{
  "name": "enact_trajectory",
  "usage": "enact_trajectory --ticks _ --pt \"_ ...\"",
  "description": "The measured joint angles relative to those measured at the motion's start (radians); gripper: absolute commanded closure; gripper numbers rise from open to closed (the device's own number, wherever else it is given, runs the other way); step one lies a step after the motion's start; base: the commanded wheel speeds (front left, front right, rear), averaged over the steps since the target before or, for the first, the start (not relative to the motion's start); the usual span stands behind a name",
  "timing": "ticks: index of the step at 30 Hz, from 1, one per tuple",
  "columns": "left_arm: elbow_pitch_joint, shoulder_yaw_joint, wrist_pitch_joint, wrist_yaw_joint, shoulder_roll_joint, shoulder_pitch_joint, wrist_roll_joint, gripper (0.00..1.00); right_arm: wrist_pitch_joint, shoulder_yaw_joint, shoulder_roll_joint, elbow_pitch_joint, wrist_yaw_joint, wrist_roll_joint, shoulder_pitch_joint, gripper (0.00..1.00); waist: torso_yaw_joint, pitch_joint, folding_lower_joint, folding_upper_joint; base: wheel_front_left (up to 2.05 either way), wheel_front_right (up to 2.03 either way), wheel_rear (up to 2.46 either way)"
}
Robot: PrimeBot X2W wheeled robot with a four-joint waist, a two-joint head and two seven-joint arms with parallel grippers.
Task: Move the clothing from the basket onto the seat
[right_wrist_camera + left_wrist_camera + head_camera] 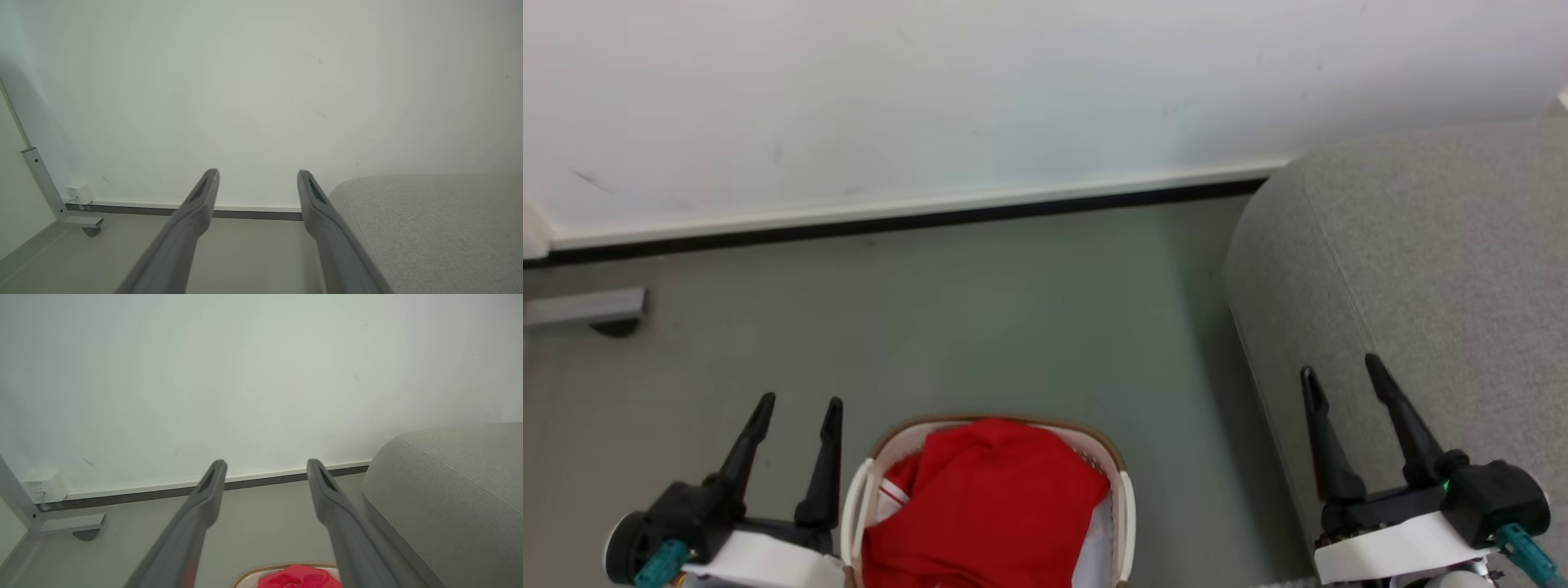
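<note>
The bright red clothing (984, 498) lies heaped in the white basket (1125, 506) with a brown rim, at the bottom centre of the head view. A white stripe shows at the garment's left side. In the left wrist view the red clothing (300, 577) peeks in at the bottom edge. My left gripper (799, 406) hangs open just left of the basket, empty. My right gripper (1342, 367) stands open over the near left edge of the light grey seat (1445, 269), holding nothing. The seat (449, 490) fills the right side.
A white wall with a dark baseboard (915, 219) runs across the back. A grey metal foot with a caster (592, 310) sits on the floor at the far left. Grey-green floor (1013, 327) lies between basket, wall and seat.
</note>
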Motion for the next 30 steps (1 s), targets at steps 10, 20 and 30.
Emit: enact_trajectory --ticks 10,20,30 --pt "0.252 -0.139 0.05 -0.006 0.079 -0.218 -0.108 0.0 0.0 -0.073 -0.001 -0.099 0.0 0.011 -0.072 0.0 -0.043 0.177 0.0001 0.0 0.0 0.0 0.0" --pt "0.496 -0.34 0.123 -0.008 0.188 -0.421 -0.229 0.0 0.0 -0.095 -0.001 -0.197 0.0 0.064 -0.157 0.0 -0.095 0.379 0.0002 0.0 0.0 0.0 0.0" --pt "0.641 -0.555 0.259 -0.008 0.262 -0.557 -0.422 0.0 0.0 -0.084 -0.001 -0.256 0.0 0.113 -0.208 0.0 -0.158 0.567 0.0002 0.0 0.0 0.0 0.0"
